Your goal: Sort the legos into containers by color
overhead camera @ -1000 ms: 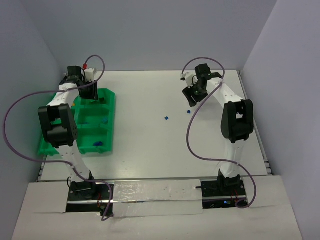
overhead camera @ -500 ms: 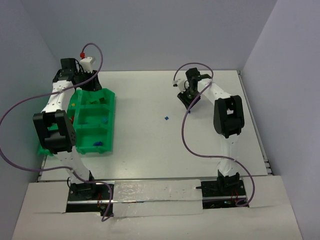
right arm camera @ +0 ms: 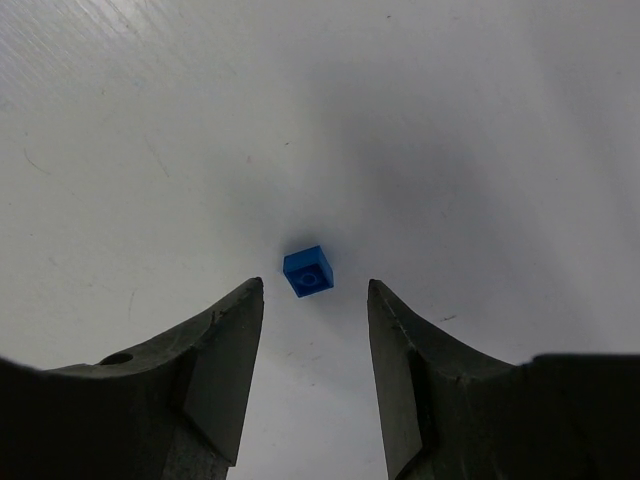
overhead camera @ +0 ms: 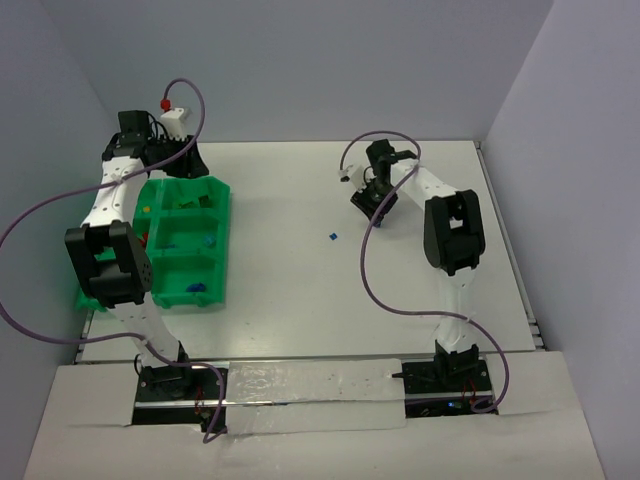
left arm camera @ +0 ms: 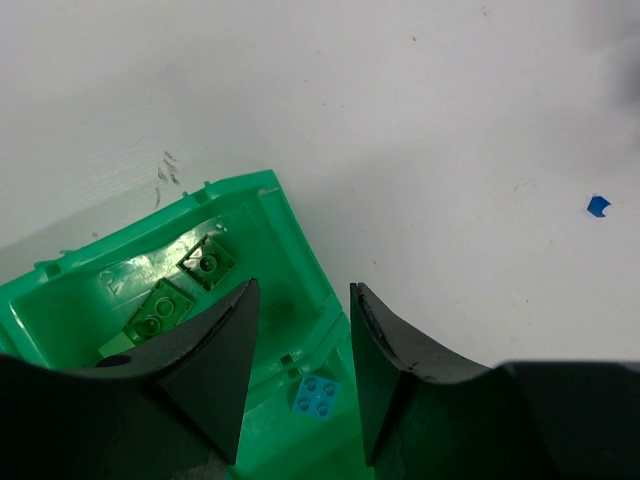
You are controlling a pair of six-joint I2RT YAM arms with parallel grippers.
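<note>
The containers are compartments of one bright green tray (overhead camera: 224,238) at the left. It holds green legos (left arm camera: 205,262) in the far corner bin and a blue lego (left arm camera: 316,394) in the bin beside it. My left gripper (left arm camera: 303,290) hovers open over that far corner with nothing between its fingers; from above, the left gripper (overhead camera: 165,152) is at the tray's far end. My right gripper (right arm camera: 315,285) is open just above the table, and a small blue lego (right arm camera: 308,270) lies just past its fingertips. Another blue lego (overhead camera: 332,236) lies mid-table.
The tray also shows a blue lego (overhead camera: 196,287) in a near bin and small orange and red pieces along its left side. White walls close the table at the back and sides. Purple cables loop off both arms.
My left gripper has moved up and back, from over the tray's far bins to its far end. My right gripper has shifted left and lowered over the blue lego.
</note>
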